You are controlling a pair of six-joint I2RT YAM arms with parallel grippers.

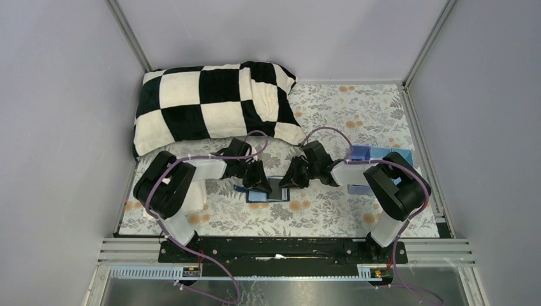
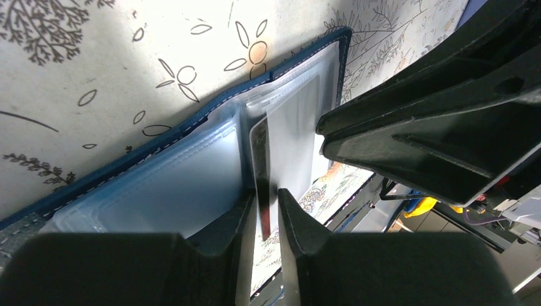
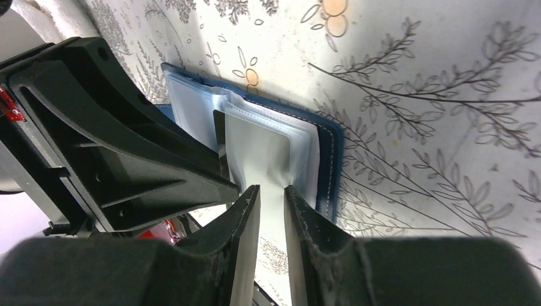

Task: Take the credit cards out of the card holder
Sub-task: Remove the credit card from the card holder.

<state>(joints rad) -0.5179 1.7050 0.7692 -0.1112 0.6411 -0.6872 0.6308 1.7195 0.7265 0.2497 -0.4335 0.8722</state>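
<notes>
Step in hand: drawing one card from the holder.

1. My left claw: narrow, not yet closed on the near edge of a dark card that stands edge-on between the pads. The card is only part way out, its far end still in a sleeve. For a good draw I judge I should pull straight along the slot, keep the card level so it does not bind in the plastic, and grip lightly, since it could bow.
2. Holder: lies open and flat on the cloth, mid-table, between my two claws, with its clear sleeves fanned up.
3. My right claw: narrow, set at the holder's right half over a pale sleeve. Whether it pinches that sleeve or only presses on it I cannot tell. Either way its job, as I judge it, is to keep the holder from sliding along with the card.

Surroundings, left to right:

4. Pillow: black-and-white check, far left, well apart from the work.
5. Tray: blue, behind my right arm, near it but apart from the holder.

In the way: my claws sit nearly tip to tip, so a crooked pull risks a knock. Loose sleeves may lift with the card.
</notes>
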